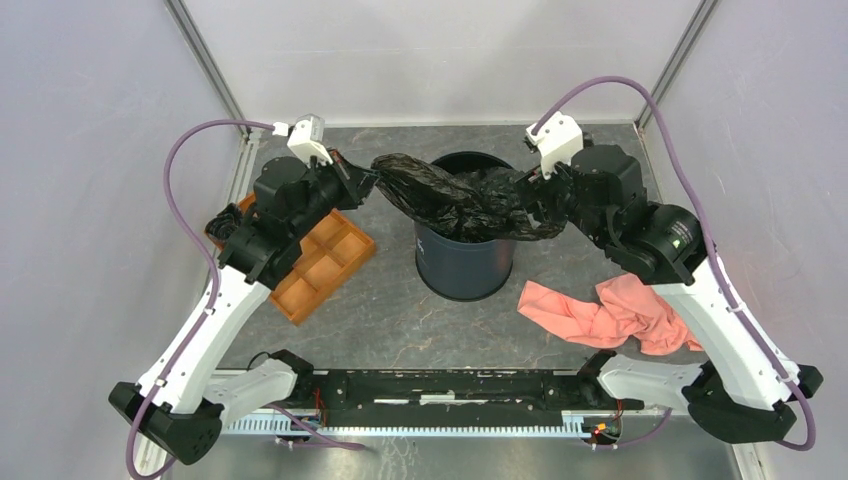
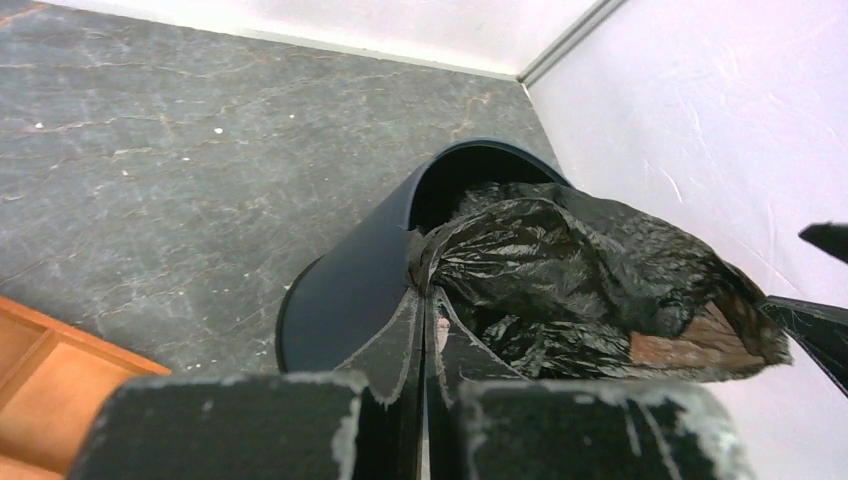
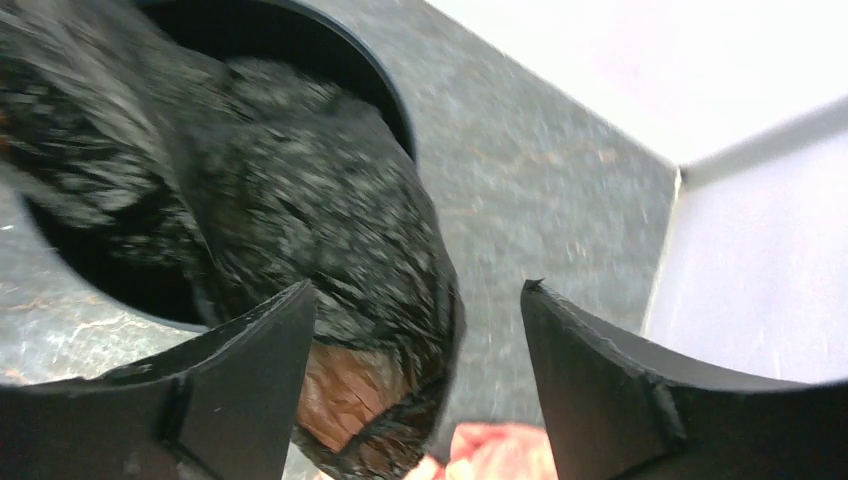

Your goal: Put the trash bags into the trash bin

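Showing from above the stuffing step partly done, with one trash bag (image 1: 450, 200) draped across the mouth of the trash bin (image 1: 462, 270), part inside and part spilling past the rim on either side, and with the left arm (image 1: 215, 310) and right arm (image 1: 730, 320) angled inward, wrists about level with the rim. Confirms at the left wrist the left gripper (image 2: 425, 300) pressed together on a fold of film beside the bin wall; probably calls next for carrying that fold over the opening before release. Reveals at the right wrist, blurred, the right gripper (image 3: 415, 300) spread wide on nothing, over the bag's overhanging bulge.
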`<move>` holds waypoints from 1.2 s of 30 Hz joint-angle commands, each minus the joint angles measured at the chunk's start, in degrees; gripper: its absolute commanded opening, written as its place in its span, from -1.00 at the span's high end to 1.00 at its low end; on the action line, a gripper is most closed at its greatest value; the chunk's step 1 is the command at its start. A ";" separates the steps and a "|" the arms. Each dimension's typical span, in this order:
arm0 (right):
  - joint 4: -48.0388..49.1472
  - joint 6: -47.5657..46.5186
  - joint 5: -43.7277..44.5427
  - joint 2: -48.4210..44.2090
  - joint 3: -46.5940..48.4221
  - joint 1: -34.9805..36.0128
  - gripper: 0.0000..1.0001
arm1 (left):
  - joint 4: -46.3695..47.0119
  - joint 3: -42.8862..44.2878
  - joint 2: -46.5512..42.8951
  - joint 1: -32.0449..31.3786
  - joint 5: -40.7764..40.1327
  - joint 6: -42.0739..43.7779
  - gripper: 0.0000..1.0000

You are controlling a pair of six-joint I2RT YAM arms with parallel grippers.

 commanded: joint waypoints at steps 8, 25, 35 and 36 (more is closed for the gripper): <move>12.41 -13.40 -31.88 7.27 1.79 0.65 -0.88 | 0.65 3.35 1.15 0.02 5.50 2.53 0.96; 20.38 -13.62 -38.03 6.74 -12.36 0.90 -0.65 | 0.03 5.09 2.06 0.01 0.89 2.28 0.96; 33.95 -6.42 -18.17 6.59 -14.26 0.58 0.79 | -1.31 5.72 2.33 0.10 0.81 2.17 0.96; 33.85 -5.76 -17.93 7.71 -12.85 0.01 0.98 | -1.64 5.79 2.44 0.10 0.83 2.03 0.96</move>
